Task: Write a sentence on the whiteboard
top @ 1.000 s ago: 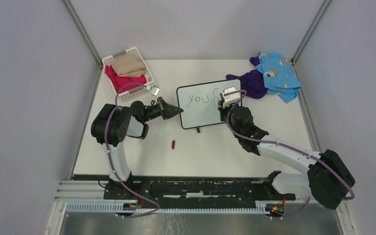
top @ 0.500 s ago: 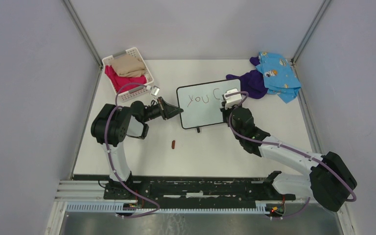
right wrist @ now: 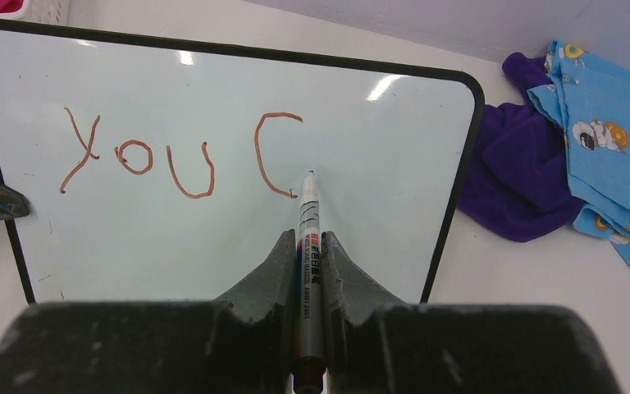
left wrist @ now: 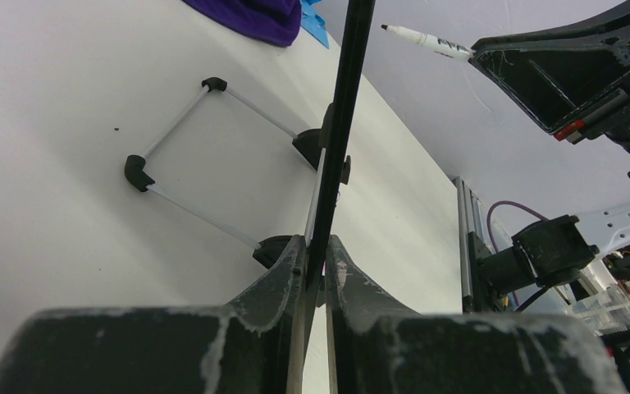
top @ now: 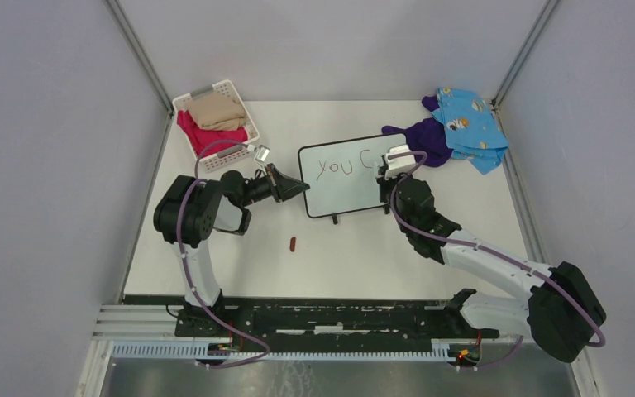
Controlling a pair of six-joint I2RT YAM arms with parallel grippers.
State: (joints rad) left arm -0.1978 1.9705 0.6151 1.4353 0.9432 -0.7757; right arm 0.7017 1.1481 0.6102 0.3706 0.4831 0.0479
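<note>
My right gripper (right wrist: pixel 308 240) clenches the marker (right wrist: pixel 308 209), its tip just right of the C's foot and, judging by the left wrist view, off the surface. My left gripper (left wrist: pixel 315 250) pinches the left edge of the whiteboard (right wrist: pixel 377 123), which stands mid-table. The sentence (right wrist: pixel 190 196) reads "you C". Next, I judge, comes an "a" in the bare white before the right frame, with the purple cloth (right wrist: pixel 504 189) just beyond.

The whiteboard (left wrist: pixel 340 123) shows edge-on from the left wrist (its face hidden).
</note>
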